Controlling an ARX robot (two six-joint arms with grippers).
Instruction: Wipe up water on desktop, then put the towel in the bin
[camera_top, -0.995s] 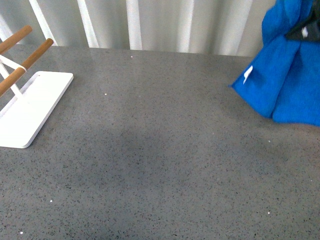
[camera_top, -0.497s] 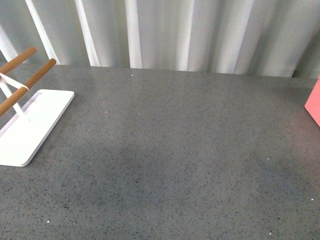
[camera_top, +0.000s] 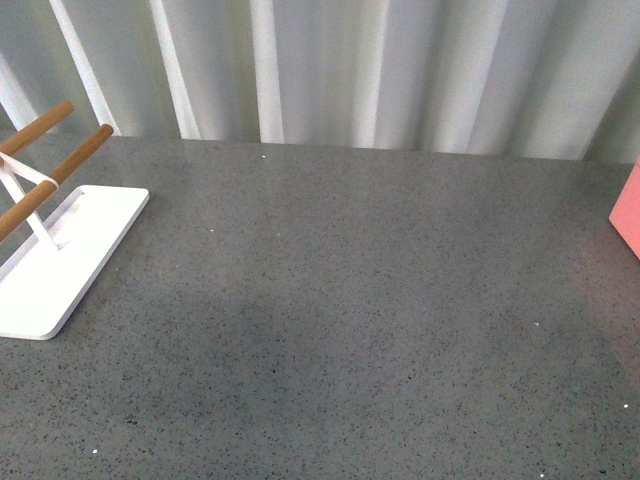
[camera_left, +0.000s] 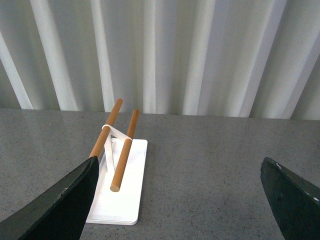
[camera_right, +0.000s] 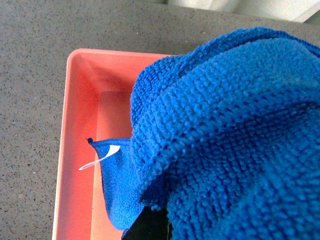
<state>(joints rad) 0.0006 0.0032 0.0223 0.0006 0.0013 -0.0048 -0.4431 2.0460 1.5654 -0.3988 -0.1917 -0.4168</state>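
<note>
towel (camera_right: 225, 125) gone from front view, now hanging into the bin (camera_right: 75, 150). left gripper (camera_left: 179, 164) spread. right gripper (camera_right: 149, 227) buried, cannot tell.

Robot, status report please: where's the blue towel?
Left gripper open, empty. Right gripper buried in towel, grip unseen. It hangs over bin. Nothing blocking.

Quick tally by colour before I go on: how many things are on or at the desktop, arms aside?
Blue: 1, the towel
Salmon-pink: 1, the bin
White with wooden rods: 1, the rack
Total: 3
</note>
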